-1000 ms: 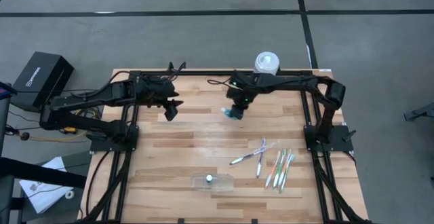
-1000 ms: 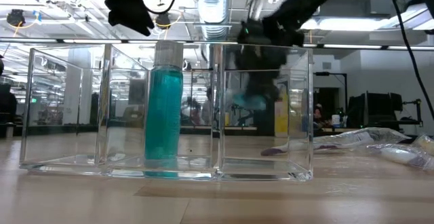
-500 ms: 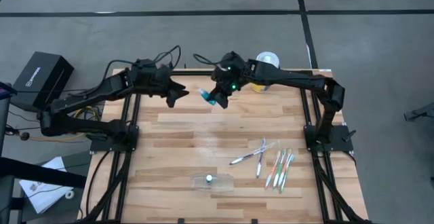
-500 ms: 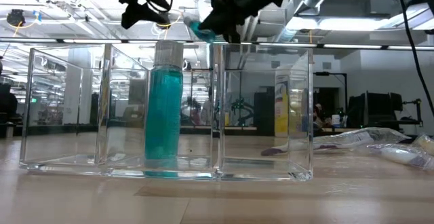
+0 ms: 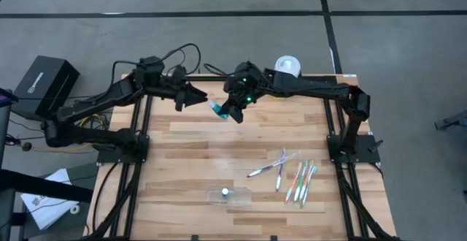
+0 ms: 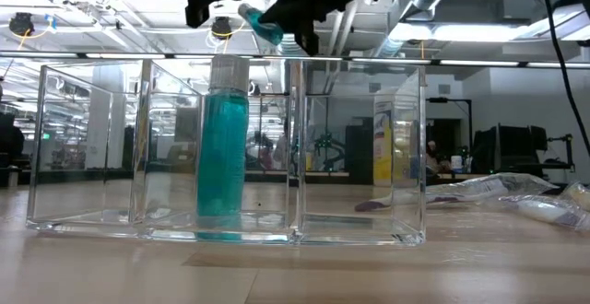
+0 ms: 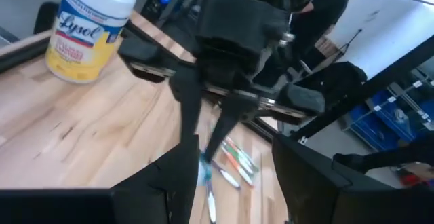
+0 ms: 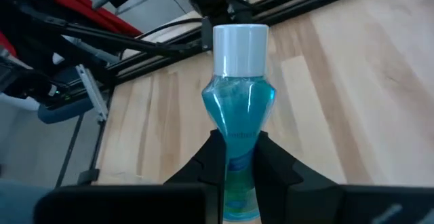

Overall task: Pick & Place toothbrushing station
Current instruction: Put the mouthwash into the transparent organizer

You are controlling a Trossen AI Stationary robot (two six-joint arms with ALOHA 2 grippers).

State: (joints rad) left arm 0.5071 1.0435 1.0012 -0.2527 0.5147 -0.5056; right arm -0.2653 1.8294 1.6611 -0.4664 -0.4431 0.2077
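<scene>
My right gripper (image 5: 232, 111) is shut on a small teal tube with a white cap (image 8: 239, 88), held high above the far middle of the table. The tube also shows in the high view (image 5: 218, 108) and the low view (image 6: 261, 23). My left gripper (image 5: 197, 95) is open and empty, just left of the tube's cap, fingers pointing at it. A second teal tube (image 6: 224, 147) stands upright in a clear organizer (image 6: 359, 157). Several toothbrushes (image 5: 295, 177) lie at the near right, some by a clear bag (image 6: 498, 189). My right gripper pinches the tube's teal body (image 8: 237, 146) between its two fingers, at the end away from the cap. The tube runs on along the fingers, its white cap (image 8: 240, 47) pointing toward my left gripper. It is lifted clear of the table and tilted, cap end up.
The clear organizer (image 5: 228, 195) stands near the table's front edge, middle. A yellow-and-white Lysol canister (image 5: 287, 66) stands at the far edge behind my right arm. Bare wood lies under both grippers and across the table's left half.
My right gripper has lifted the teal tube up and carried it toward the table's left, turning its cap toward my left gripper. My left gripper has risen and moved toward the far edge and the tube.
</scene>
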